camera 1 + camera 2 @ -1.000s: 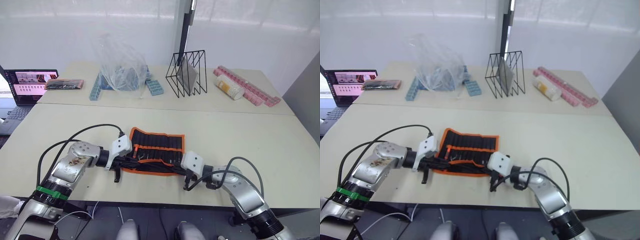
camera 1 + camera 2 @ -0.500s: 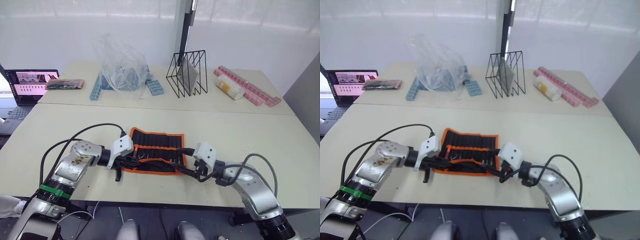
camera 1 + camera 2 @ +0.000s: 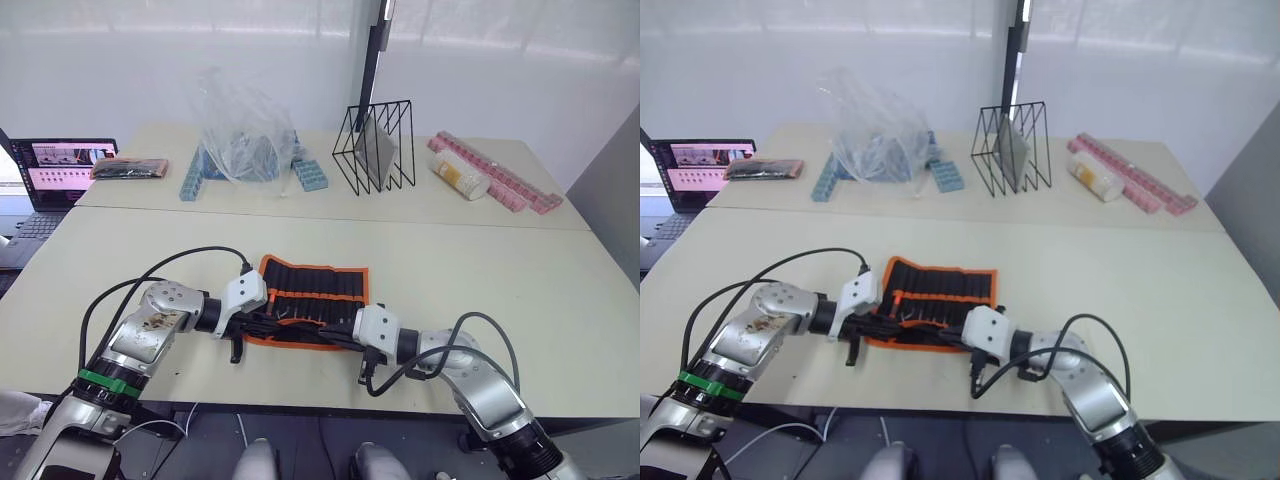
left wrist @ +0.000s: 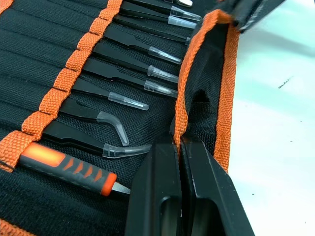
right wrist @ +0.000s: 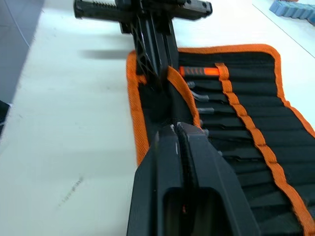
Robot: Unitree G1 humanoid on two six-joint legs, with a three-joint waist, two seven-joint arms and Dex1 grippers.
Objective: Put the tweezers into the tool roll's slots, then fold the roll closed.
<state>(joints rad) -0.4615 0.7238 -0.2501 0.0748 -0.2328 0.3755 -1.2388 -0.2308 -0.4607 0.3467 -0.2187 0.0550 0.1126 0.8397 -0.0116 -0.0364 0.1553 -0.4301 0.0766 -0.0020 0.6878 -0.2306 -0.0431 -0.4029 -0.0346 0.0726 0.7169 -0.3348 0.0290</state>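
Both pincers, left pincer [image 4: 178, 147] and right pincer [image 5: 175, 132], are clamped on the tool roll [image 3: 315, 290]'s raised near edge flap, tweezers [image 4: 125, 71] sitting in its slots [image 4: 59, 54].

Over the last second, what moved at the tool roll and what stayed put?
The right gripper swung out to the roll's right end, then came back along the near edge; it is shut on the tool roll's orange-bound near flap. The left gripper stayed pinching the same flap. The tweezers sit in the slots; the roll stayed open.
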